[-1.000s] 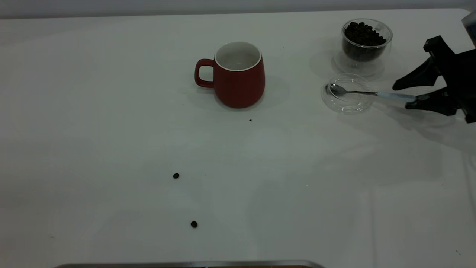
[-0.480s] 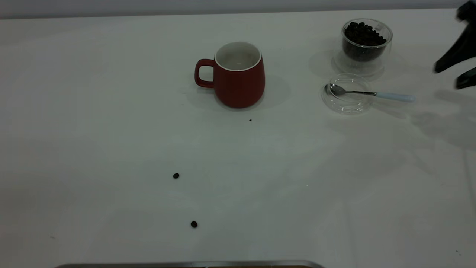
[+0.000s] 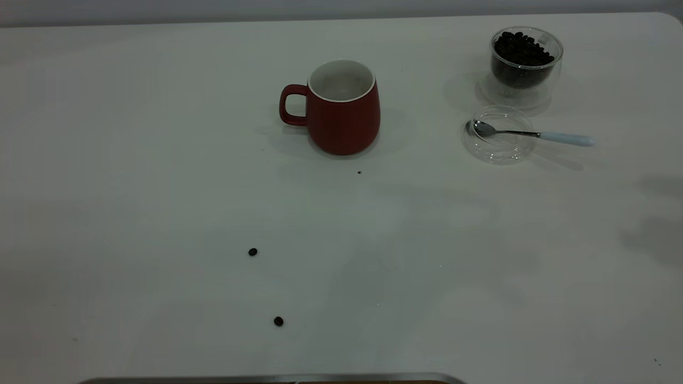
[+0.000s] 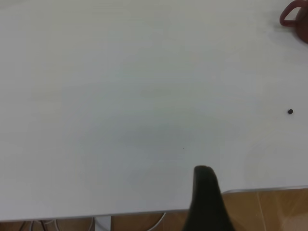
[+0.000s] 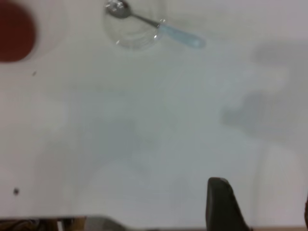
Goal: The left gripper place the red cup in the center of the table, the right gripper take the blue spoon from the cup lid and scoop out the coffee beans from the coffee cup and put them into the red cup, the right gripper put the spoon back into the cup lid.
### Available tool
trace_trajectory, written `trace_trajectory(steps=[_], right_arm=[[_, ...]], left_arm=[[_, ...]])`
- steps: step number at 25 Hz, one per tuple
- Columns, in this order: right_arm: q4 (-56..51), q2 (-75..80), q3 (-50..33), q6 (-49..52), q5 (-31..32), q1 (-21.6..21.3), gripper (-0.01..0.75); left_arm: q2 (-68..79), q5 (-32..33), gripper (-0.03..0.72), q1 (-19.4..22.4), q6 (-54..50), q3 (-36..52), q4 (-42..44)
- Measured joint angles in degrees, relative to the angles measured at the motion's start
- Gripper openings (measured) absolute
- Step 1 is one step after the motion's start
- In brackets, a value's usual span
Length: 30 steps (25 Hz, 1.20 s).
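1. Exterior view: red cup (image 3: pixel 343 106) sits upright near mid table (image 3: pixel 160 160), handle side free. Placement step looks done.
2. Blue spoon (image 3: pixel 531 134) lies w/ bowl in the cup lid (image 3: pixel 499 141), handle sticking out over the rim onto the table. Nothing holds it, so put-back looks done too.
3. Coffee cup (image 3: pixel 525 64) just behind the lid, full of coffee beans (image 3: pixel 520 50). Red cup interior: can't tell if any beans are inside.
4. Two stray beans (image 3: pixel 252 252) on the table, well apart from both cups.
5. Right gripper (image 5: pixel 224 204): only one finger shows in its wrist view, nothing in it; open or closed, can't tell. Spoon + lid well ahead of it.
6. Left gripper (image 4: pixel 207 199): same, one finger over the table edge, empty, state unclear; red cup far off ahead.
7. Judgement: task at or near end, left arm looks parked, right arm still moving.
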<state>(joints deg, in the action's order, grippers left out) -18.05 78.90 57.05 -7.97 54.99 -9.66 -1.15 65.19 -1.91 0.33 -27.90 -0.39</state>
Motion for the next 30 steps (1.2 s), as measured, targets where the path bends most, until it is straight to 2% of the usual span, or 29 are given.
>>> trace_trajectory(steps=[5, 8, 16, 24, 26, 30], right_arm=[[0.87, -12.86, -0.26, -0.19, 10.54, 0.0, 0.441], [0.92, -19.17, -0.46, -0.85, 14.69, 0.0, 0.441], [2.21, -34.12, -1.28, -2.5, 15.72, 0.0, 0.441], [4.85, -54.64, -12.04, -8.79, 15.72, 0.08, 0.441], [5.48, -60.21, -14.12, -8.93, 15.72, 1.32, 0.441], [5.65, -68.43, -18.13, -6.98, 15.72, 6.63, 0.441]], left_arm=[[0.0, 0.0, 0.587, 0.0, 0.0, 0.0, 0.0], [0.0, 0.0, 0.587, 0.0, 0.0, 0.0, 0.0], [0.0, 0.0, 0.587, 0.0, 0.0, 0.0, 0.0], [0.0, 0.0, 0.587, 0.0, 0.0, 0.0, 0.0], [0.0, 0.0, 0.587, 0.0, 0.0, 0.0, 0.0], [0.0, 0.0, 0.587, 0.0, 0.0, 0.0, 0.0]])
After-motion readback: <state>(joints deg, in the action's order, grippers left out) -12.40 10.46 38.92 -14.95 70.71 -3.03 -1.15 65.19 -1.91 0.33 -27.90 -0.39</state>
